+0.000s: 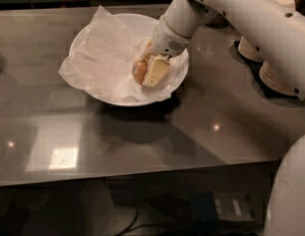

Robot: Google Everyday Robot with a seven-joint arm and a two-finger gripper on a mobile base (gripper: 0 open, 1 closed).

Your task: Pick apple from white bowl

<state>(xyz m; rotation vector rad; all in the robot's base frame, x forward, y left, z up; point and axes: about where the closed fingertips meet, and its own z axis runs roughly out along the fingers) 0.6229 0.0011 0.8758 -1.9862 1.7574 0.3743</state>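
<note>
The white bowl (88, 31), lined with crumpled white paper (101, 58), stands at the back middle of the dark grey table (216, 127). The orange-red apple (138, 69) lies in the bowl's right half. My gripper (145, 76) reaches down into the bowl from the upper right and is shut on the apple. One cream finger (156, 72) lies against the apple's right side. The other finger is hidden behind the apple. The apple sits low in the bowl, at the paper.
Stacks of pale paper bowls (278, 77) stand at the table's right edge, partly behind my white arm (241, 14). The table's front edge runs across the lower part of the view, with cables on the floor below.
</note>
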